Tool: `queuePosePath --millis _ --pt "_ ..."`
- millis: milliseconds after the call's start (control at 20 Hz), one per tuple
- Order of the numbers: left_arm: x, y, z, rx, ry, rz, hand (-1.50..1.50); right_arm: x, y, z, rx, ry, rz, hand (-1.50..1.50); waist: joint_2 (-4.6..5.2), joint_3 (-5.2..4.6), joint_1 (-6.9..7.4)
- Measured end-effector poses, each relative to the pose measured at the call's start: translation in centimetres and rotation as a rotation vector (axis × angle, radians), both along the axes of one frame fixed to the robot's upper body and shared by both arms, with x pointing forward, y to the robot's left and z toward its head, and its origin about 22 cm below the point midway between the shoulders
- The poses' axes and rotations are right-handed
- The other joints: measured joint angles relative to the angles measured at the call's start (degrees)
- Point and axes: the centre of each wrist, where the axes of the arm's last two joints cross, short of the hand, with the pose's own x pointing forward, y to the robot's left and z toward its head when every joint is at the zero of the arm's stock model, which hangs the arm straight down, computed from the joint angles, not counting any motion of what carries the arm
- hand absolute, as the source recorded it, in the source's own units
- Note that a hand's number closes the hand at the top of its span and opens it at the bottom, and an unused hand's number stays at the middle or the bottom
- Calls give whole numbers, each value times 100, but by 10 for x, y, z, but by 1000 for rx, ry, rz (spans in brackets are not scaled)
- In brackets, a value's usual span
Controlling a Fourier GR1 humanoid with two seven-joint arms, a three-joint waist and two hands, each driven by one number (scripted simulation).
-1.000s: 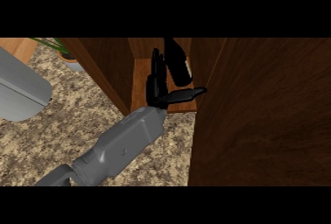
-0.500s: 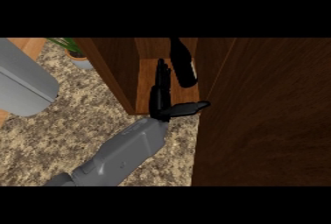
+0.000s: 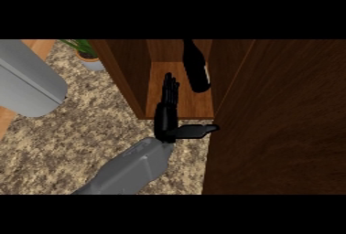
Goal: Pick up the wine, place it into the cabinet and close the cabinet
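The dark wine bottle [image 3: 197, 68] stands inside the wooden cabinet [image 3: 182, 103], on its floor toward the right side. My left hand [image 3: 165, 116] is at the cabinet's front edge, down and to the left of the bottle and apart from it. Its fingers [image 3: 169, 89] point straight into the cabinet and its thumb [image 3: 199, 131] sticks out to the right, toward the door. The hand is open and holds nothing. My right hand does not show; a grey standing object fills the left edge.
The cabinet's dark wooden door [image 3: 283, 119] stands open and fills the right side of the view. A small potted plant [image 3: 84, 52] sits at the back left on the speckled stone counter [image 3: 67, 151].
My left hand has drawn back from beside the bottle toward the cabinet's front edge, leaving the bottle standing inside. The thumb now reaches toward the door.
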Motion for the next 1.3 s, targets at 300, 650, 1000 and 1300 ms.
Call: queuePosePath --millis 300,650,1000,1300 --pt "-22 18 7 3 -38 -75 -150 5 -2 -1 2 -4 -8 -150 -4 1 29" --pt "-52 48 22 17 -79 -149 -150 0 -2 3 -18 -24 -35 -150 -8 1 38" --pt "-83 89 36 21 -100 -228 150 -8 -9 5 -110 -23 70 150 -11 4 41" --pt "-109 133 53 8 -114 -272 150 -10 -7 3 -202 -21 176 150 -14 3 60"
